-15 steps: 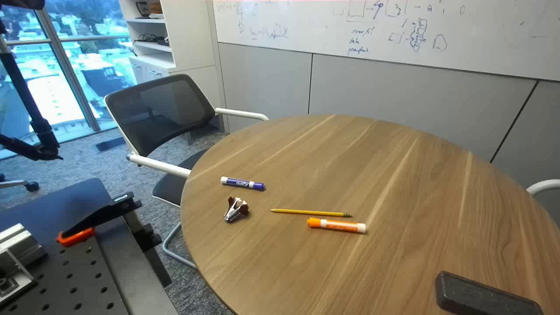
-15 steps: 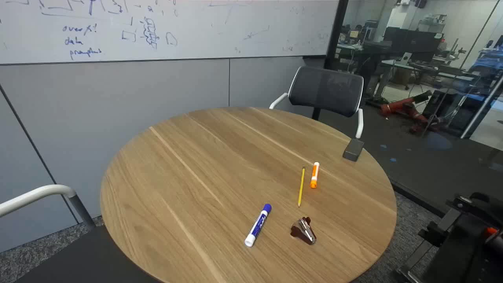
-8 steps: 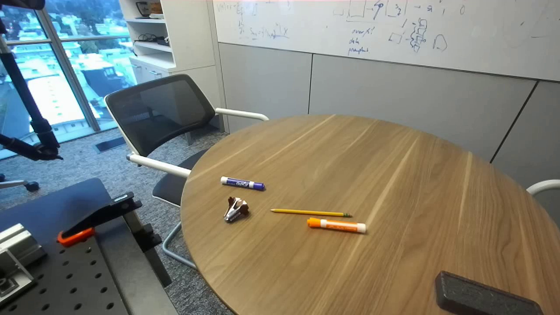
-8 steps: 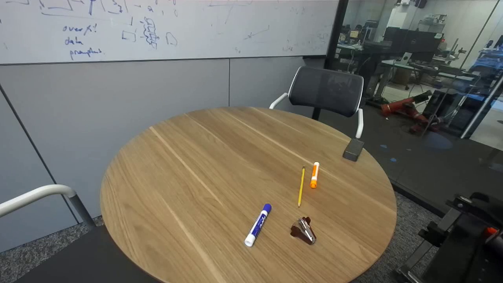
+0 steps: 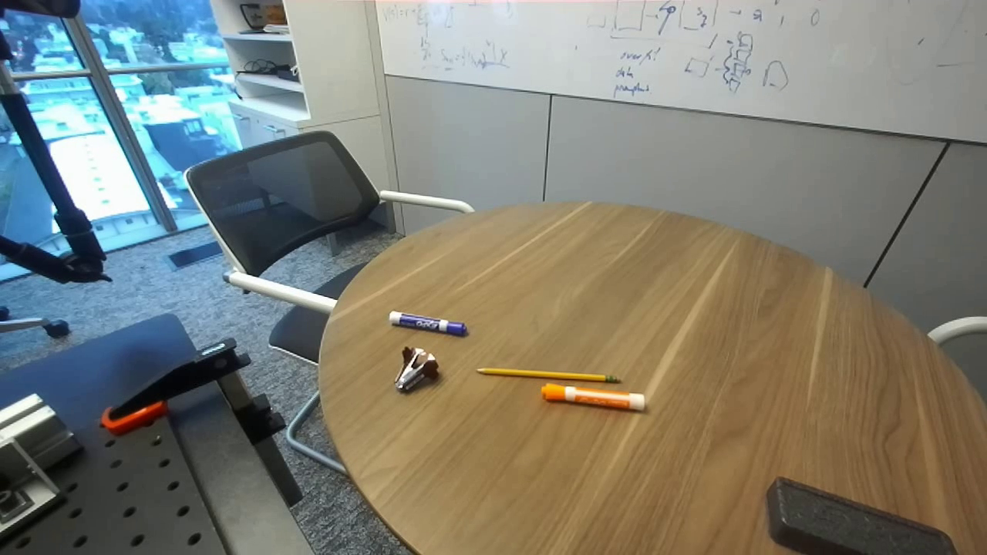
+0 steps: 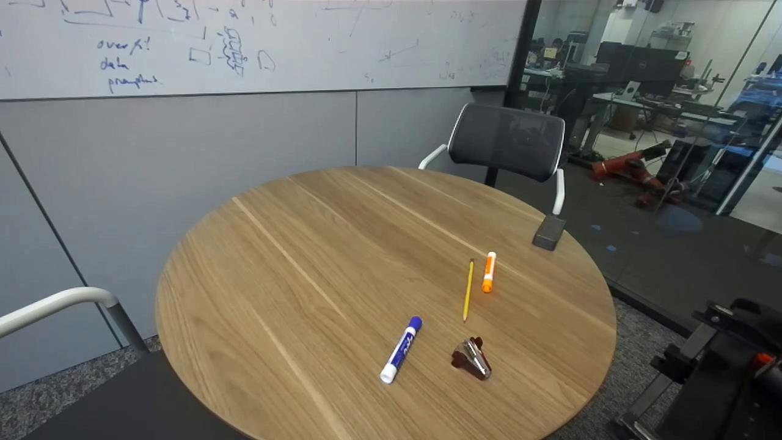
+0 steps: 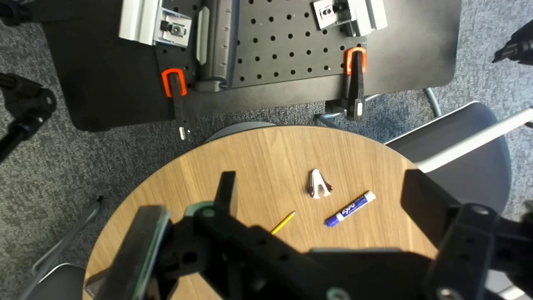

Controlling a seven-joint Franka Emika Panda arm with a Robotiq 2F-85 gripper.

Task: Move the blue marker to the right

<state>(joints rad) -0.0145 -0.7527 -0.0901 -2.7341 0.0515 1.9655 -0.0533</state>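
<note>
The blue marker lies flat on the round wooden table. It has a white barrel end, a blue label and a blue cap. It shows in both exterior views, as the blue marker (image 5: 428, 323) near the table's edge by the chair and as the blue marker (image 6: 401, 350). In the wrist view the blue marker (image 7: 350, 209) lies tilted between the spread fingers, well below them. My gripper (image 7: 321, 185) is open and empty, high above the table. The gripper does not show in either exterior view.
A staple remover (image 5: 417, 369) lies close to the blue marker. A yellow pencil (image 5: 548, 375) and an orange marker (image 5: 594, 397) lie side by side on the table (image 5: 740, 370). A dark eraser (image 6: 549, 233) is at the table's edge. Chairs (image 6: 507, 140) stand around.
</note>
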